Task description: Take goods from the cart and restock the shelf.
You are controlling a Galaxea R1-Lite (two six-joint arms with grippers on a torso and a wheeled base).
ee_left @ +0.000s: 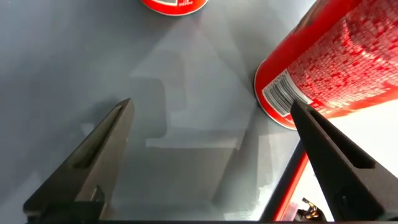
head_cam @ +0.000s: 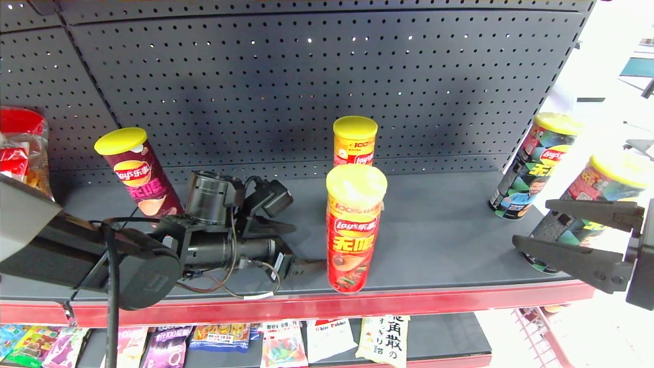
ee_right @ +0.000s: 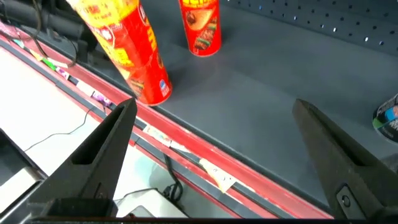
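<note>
I judged restocking partly done: the red can (head_cam: 355,230) stood on the shelf (head_cam: 434,240) beside my left gripper (head_cam: 295,246), four more cans (head_cam: 137,171) nearby, while it and the right gripper (head_cam: 532,222) had jaws spread and empty, so more fetching likely remained.

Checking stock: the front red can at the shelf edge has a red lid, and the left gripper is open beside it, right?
No: the head view shows a yellow lid. The front red can does stand at the shelf edge, left gripper open beside it.
</note>
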